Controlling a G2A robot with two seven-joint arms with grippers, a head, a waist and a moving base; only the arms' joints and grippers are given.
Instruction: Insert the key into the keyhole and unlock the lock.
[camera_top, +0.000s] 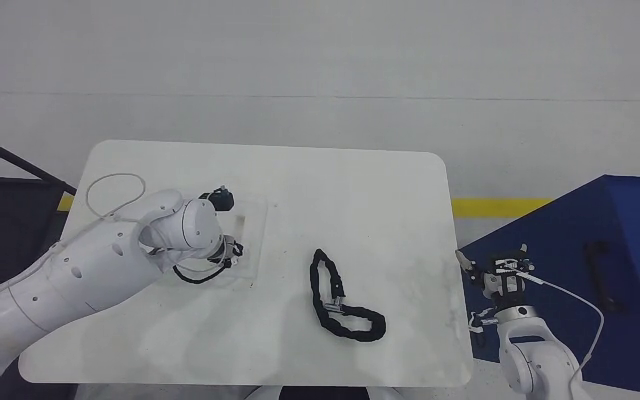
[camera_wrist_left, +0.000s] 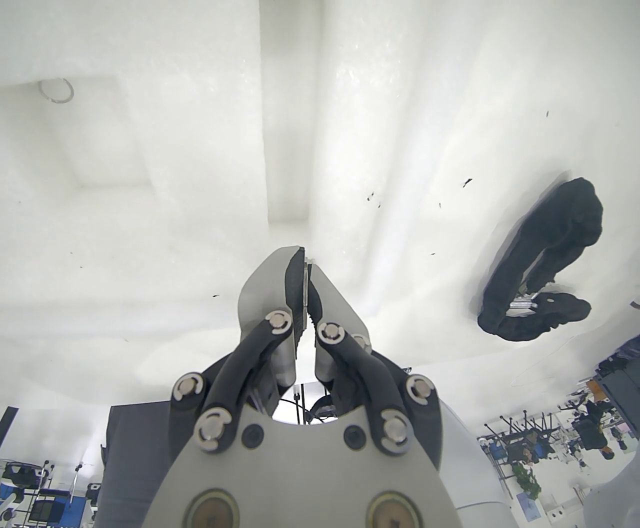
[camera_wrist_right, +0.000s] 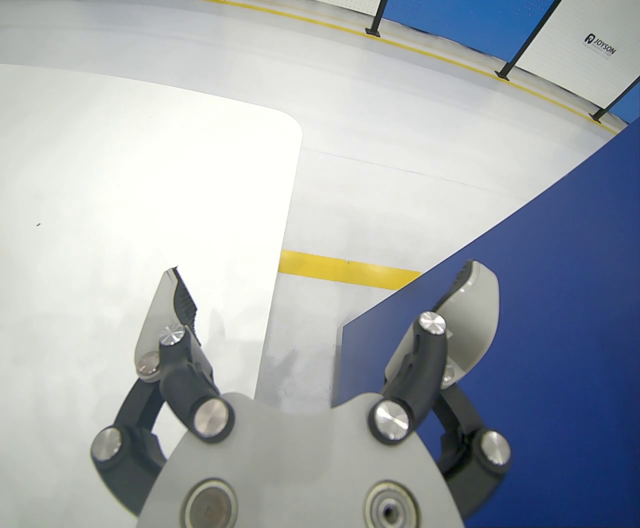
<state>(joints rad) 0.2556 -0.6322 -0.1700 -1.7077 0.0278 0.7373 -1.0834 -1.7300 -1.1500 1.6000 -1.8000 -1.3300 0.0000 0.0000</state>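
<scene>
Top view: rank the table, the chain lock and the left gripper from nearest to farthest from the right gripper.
1. the table: its right edge is just beside the right gripper.
2. the chain lock: at mid-table.
3. the left gripper: over the table's left part.

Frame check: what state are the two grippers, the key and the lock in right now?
left gripper, shut on a thin metal strip, apparently the key.
right gripper, open and empty, by the table edge.
key, pinched between the left gripper's pads, not in the lock.
lock, lying curled on the table, untouched; locked or unlocked cannot be told.
</scene>
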